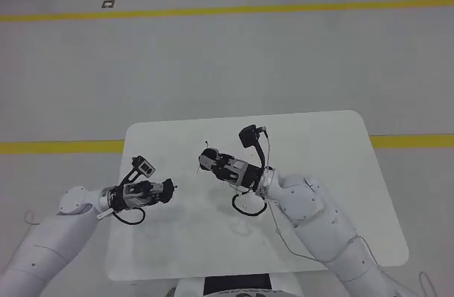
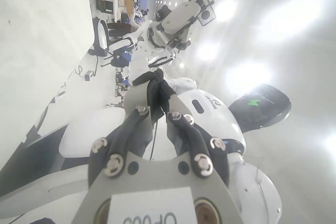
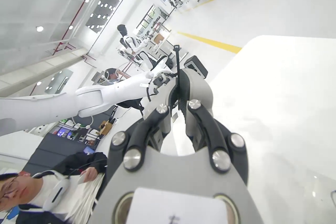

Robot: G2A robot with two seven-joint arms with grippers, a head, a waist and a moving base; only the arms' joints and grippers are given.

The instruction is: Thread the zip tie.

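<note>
One white table (image 1: 323,141), two grippers, one zip tie. At the near left edge of the table the left gripper (image 1: 170,188) has its fingers pressed together. A little apart to its right, over mid-table, the right gripper (image 3: 178,93) pinches the black zip tie (image 3: 177,62), whose head end sticks out past the fingertips.

A thin black zip tie (image 3: 177,70), clamped between the right gripper's (image 3: 179,100) closed fingers, sticks straight out past their tips, its small square head at the free end.
</note>
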